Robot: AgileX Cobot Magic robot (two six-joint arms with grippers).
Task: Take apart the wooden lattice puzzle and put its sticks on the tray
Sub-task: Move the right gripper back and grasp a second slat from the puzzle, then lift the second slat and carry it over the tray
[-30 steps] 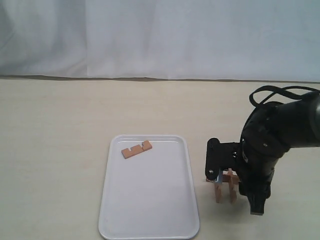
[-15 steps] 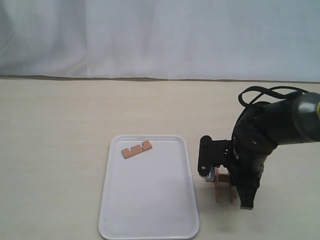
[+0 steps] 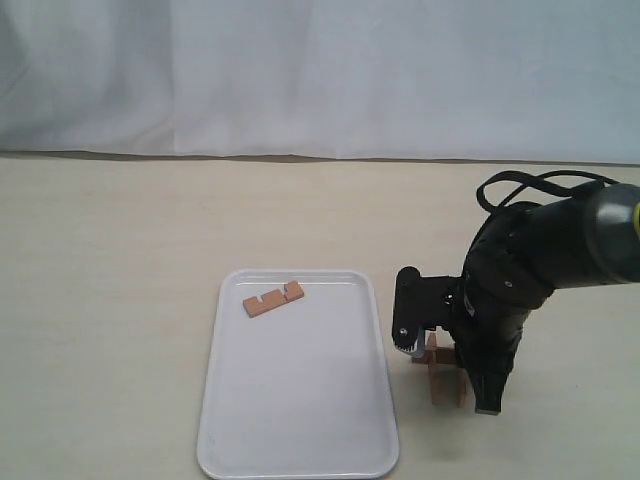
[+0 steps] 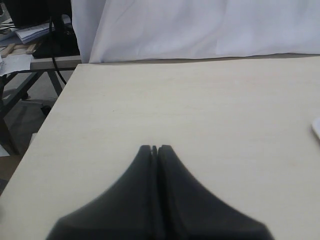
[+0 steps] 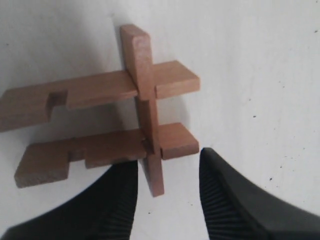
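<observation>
Bare wood beside smooth white plastic

The puzzle [image 5: 145,115] is matt, unvarnished wood with fine grain; the tray [image 3: 300,455] looks smooth and faintly glossy; the table [image 3: 120,300] is pale and matt; the right gripper pads [image 5: 225,200] are black and finely ribbed.

Pale beige wood-grain tabletop [image 3: 150,250], matte, evenly lit, no hard shadows. White draped fabric backdrop [image 3: 320,70] along its far edge. Past one corner: grey floor [image 4: 37,97], cluttered dark desk [image 4: 47,50], loose white papers [image 4: 25,32].

No readable text, labels, brands or nos. in any view. Papers [image 4: 22,34] past a corner of the surface [image 4: 200,110], left wrist view: print too small to read.
</observation>
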